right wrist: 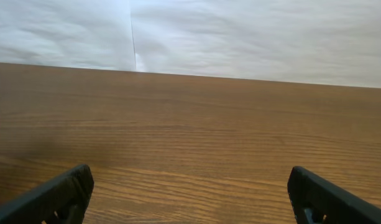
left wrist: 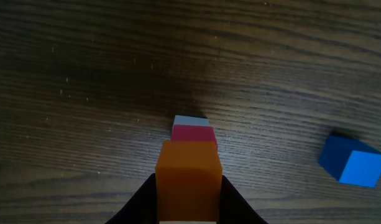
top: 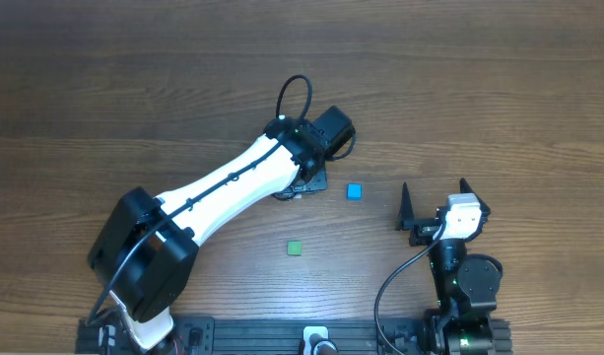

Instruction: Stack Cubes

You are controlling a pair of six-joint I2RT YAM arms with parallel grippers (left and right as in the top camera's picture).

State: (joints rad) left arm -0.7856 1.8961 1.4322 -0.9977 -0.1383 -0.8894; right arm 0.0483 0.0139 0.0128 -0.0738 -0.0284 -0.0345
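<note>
Left gripper [left wrist: 189, 186] pinching orange cube [left wrist: 189, 165], hanging over red cube [left wrist: 193, 134], grey cube [left wrist: 191, 120] peeking just beyond. Right gripper [top: 432, 205] sitting spread near blue cube [top: 354, 190].

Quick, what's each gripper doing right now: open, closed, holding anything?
Left gripper: closed on the orange cube.
Right gripper: open, holding nothing.

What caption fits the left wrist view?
Left gripper holds orange cube over red cube and grey cube; blue cube sits apart.
</note>
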